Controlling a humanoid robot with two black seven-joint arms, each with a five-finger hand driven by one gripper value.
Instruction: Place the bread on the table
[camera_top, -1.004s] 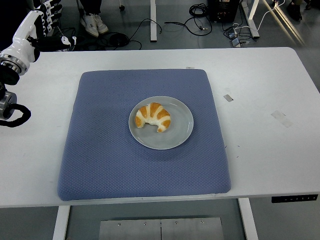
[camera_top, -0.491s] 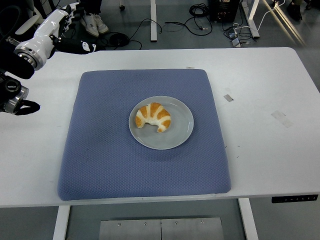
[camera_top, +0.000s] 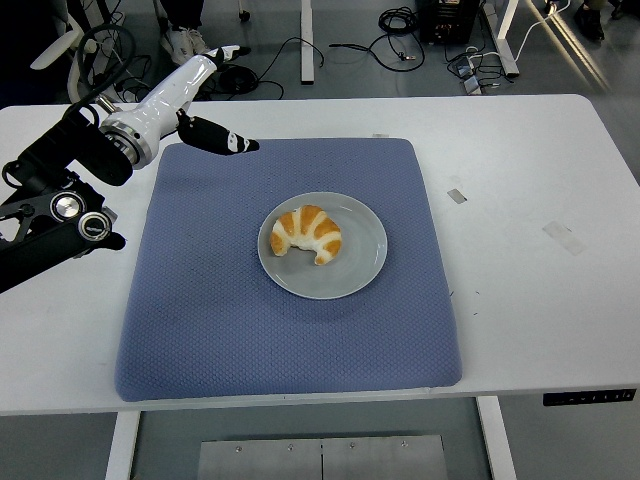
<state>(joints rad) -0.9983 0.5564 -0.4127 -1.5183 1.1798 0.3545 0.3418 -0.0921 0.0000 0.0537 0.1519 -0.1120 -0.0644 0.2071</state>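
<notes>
A croissant (camera_top: 306, 234) with golden and white bands lies on a grey round plate (camera_top: 362, 256) in the middle of a blue mat (camera_top: 210, 320). My left hand (camera_top: 205, 105) is raised over the mat's far left corner, well apart from the croissant. Its fingers are stretched out and hold nothing, with the dark thumb (camera_top: 222, 138) pointing right. The left arm (camera_top: 60, 200) comes in from the left edge. The right arm is out of view.
The white table (camera_top: 530, 200) surrounds the mat, with small tape marks (camera_top: 562, 236) on its right side. Cables and a person's shoes (camera_top: 190, 45) are on the floor beyond the far edge.
My left arm has swung in from the left edge, and the hand has moved right and down toward the mat's far left corner. The croissant and plate have not moved.
</notes>
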